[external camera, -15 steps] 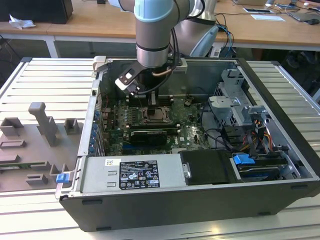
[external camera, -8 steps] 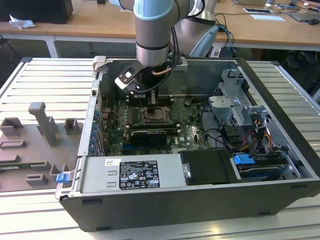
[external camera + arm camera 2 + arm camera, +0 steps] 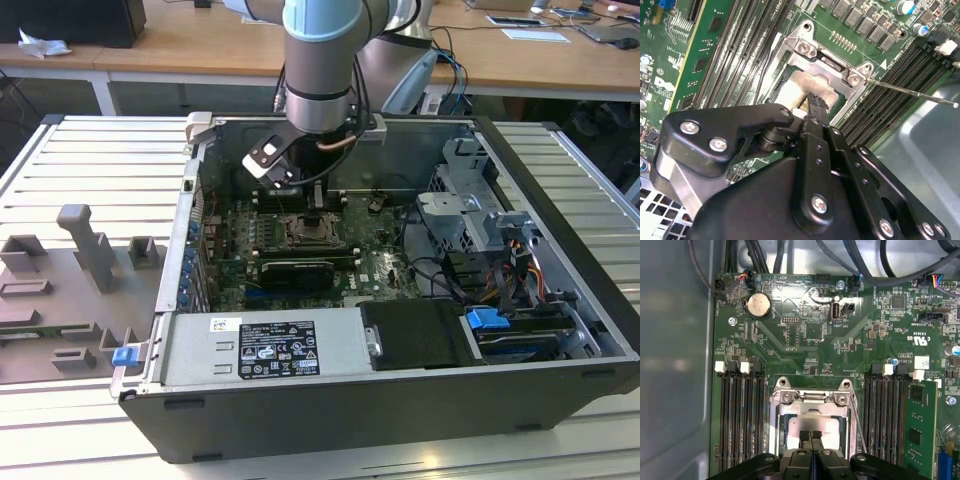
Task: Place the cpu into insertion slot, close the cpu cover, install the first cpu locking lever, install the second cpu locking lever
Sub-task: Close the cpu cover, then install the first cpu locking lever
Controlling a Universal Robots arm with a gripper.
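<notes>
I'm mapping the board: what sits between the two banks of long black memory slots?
In the first wrist view, the insertion slot lies there, the cpu in it, the end effector over the cpu.

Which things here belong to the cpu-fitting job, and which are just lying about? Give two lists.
Job in hand:
cpu
slot
cover
lever
claw, shut over the cpu

Lying about:
coin battery
memory slots
power supply
grey blocks
</notes>
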